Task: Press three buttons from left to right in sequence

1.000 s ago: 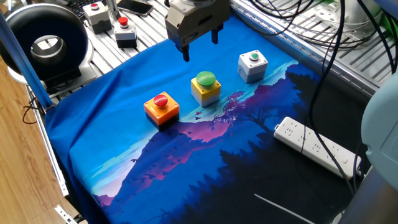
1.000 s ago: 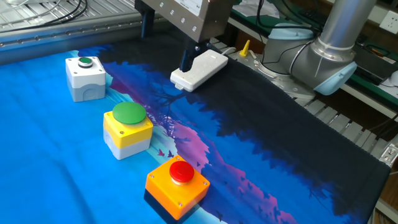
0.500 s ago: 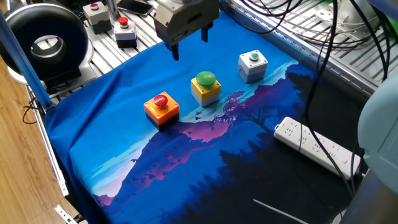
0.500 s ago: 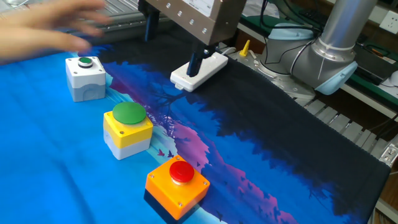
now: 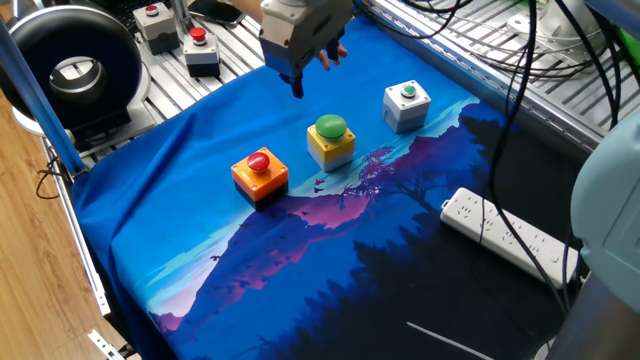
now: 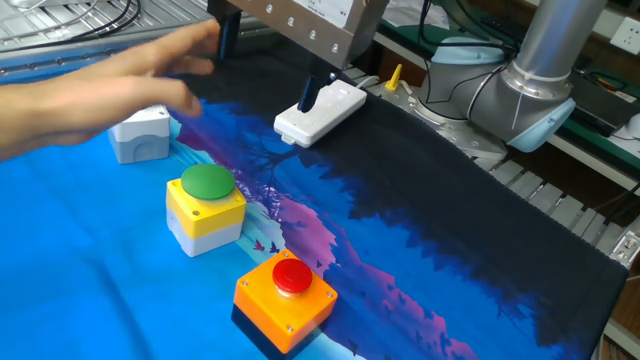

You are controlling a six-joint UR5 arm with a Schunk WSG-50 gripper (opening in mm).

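Even, bright overhead light, both views. Soft short shadows under the button boxes. A hand point(image 6: 110, 85) left of the fingers point(image 6: 310, 95) is motion-blurred, smearing over the grey-white box point(image 6: 140, 135). Mild glare on the orange box's red cap point(image 6: 292, 275). Rest is sharp.

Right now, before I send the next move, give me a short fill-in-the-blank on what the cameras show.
1. The orange box has a ____ cap.
2. The middle box, between orange and grey-white, is ____.
3. The white power strip lies on the ____ part of the cloth.
4. A person's ____ reaches in near the gripper.

Missing words: red; yellow; dark; hand
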